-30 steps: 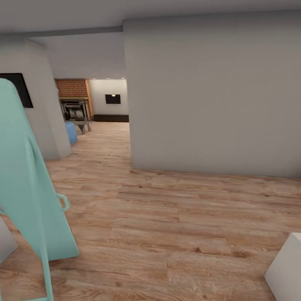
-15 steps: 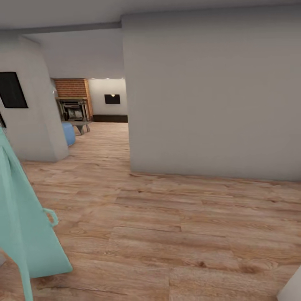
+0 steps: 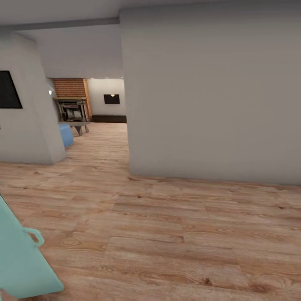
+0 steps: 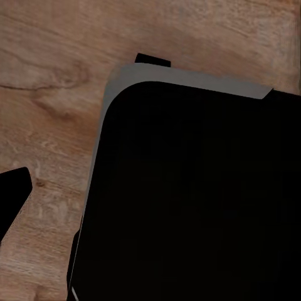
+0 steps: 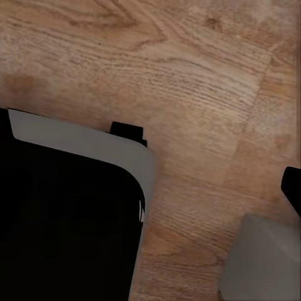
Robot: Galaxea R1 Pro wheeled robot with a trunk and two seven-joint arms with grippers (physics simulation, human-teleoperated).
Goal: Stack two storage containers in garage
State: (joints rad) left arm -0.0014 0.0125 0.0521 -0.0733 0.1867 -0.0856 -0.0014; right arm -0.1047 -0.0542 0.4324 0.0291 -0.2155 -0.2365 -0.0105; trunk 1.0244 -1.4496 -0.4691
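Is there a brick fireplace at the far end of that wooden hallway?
Yes, the head view shows a red-brick fireplace with a dark firebox beyond the light wood plank floor, past the grey wall.

A plank floor (image 3: 167,234) spreads across the foreground. A broad wall (image 3: 213,92) stands ahead on the right, its base meeting the floor. On the left stands a pillar (image 3: 29,113) with a dark panel (image 3: 8,90) on its face. Between wall and pillar a passage leads back to a farther room, where a fireplace (image 3: 73,109) stands at the left with a low table (image 3: 66,134) before it, and a small frame (image 3: 111,99) hangs on the back wall. A leaning object (image 3: 21,259) sits in the near-left corner, on the floor
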